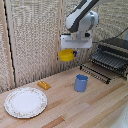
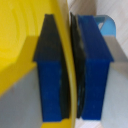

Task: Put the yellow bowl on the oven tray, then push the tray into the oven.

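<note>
My grabber (image 1: 69, 50) hangs from the white arm above the wooden table and is shut on the rim of the yellow dish (image 1: 66, 55), holding it in the air. In the wrist view the two blue fingers (image 2: 50, 75) pinch the dish's thin yellow wall (image 2: 20, 45) between them. The baking sheet (image 1: 96, 70), a dark wire rack, sticks out of the front of the oven (image 1: 114, 55) at the exterior view's right. The dish is to the left of the rack and higher than it.
A blue cup (image 1: 81, 83) stands on the table below and right of the dish; its rim shows in the wrist view (image 2: 107, 24). A small orange block (image 1: 44, 85) and a large white patterned plate (image 1: 25, 102) lie at the left. A ribbed curtain wall stands behind.
</note>
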